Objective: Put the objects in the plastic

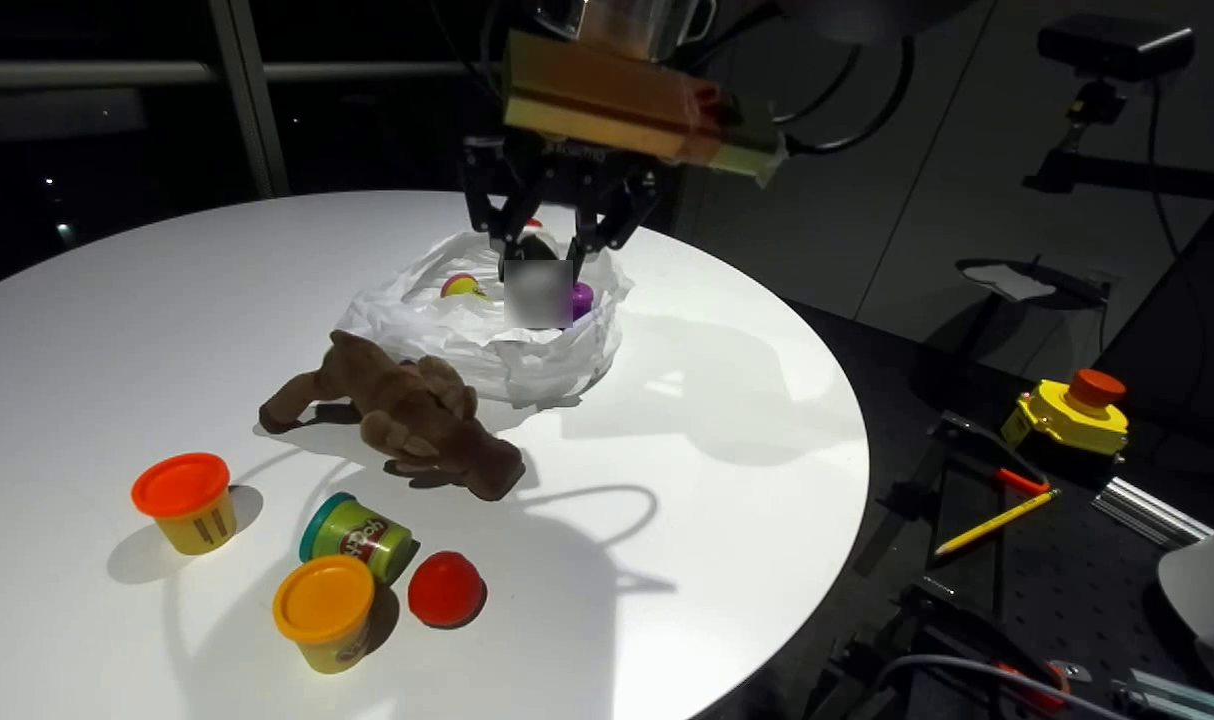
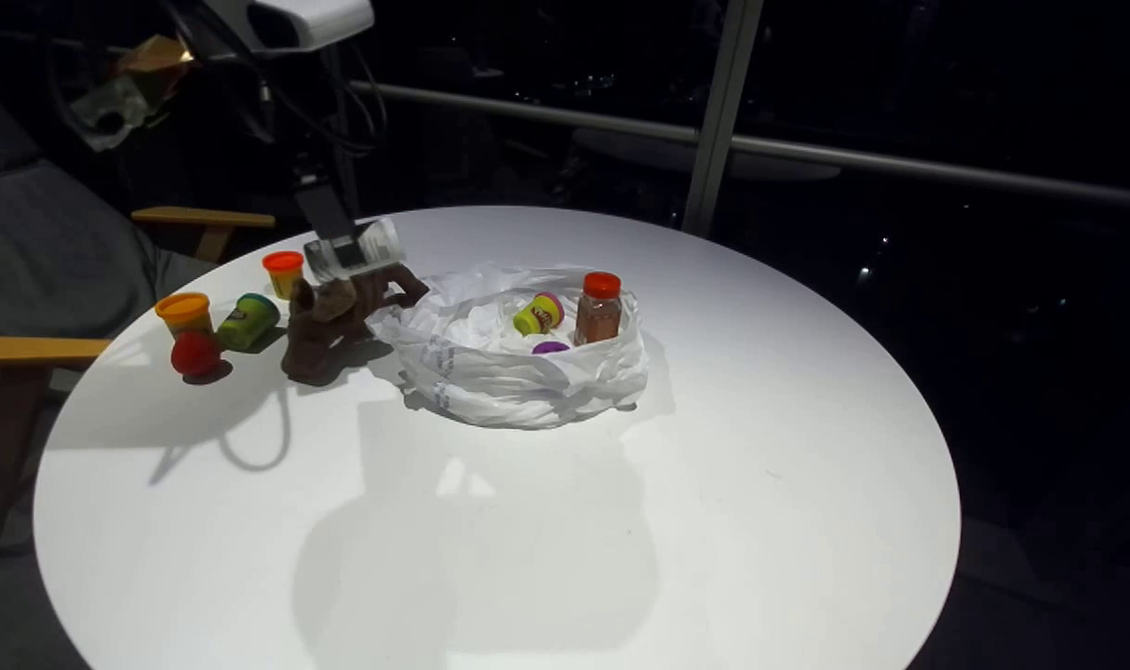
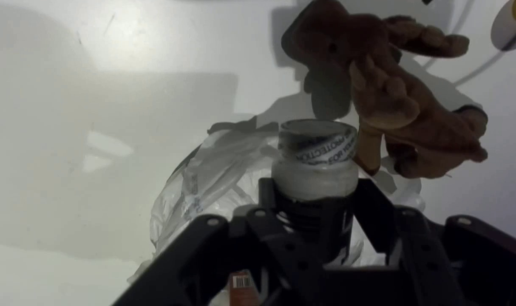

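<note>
Round and white, the table (image 2: pixel 788 447) is crossed by soft shadows. Above it, a bottle (image 3: pixel 315 182) is pinched between the two fingers of the gripper (image 3: pixel 316 187). The coming move is decided by the bag (image 2: pixel 528 389), which is spread lower: beneath the fingers in the wrist view, below and to the right in an exterior view. The bottle is seen apart from it; whether the opening is fully reached cannot be told. The bottle's long axis is held crosswise, nearly level, so the neck should probably be brought inside the rim before release. That neck is pale and wrapped in a clear printed band; the body is partly dark. The bag is thin, white and wrinkled, its mouth gathered loosely around a jar (image 2: pixel 599 314), a pink-lidded tub (image 2: pixel 539 316) and a purple lid (image 2: pixel 551 347). Just beside it the plush (image 1: pixel 405 410) is laid. Farther off, a red ball (image 1: pixel 446 590), a tipped green tub (image 1: pixel 362 540), an orange-lidded tub (image 1: pixel 324 612) and a red-lidded tub (image 1: pixel 187 503) seem left to be packed. Dark windows (image 2: pixel 863 74) are seen beyond.
</note>
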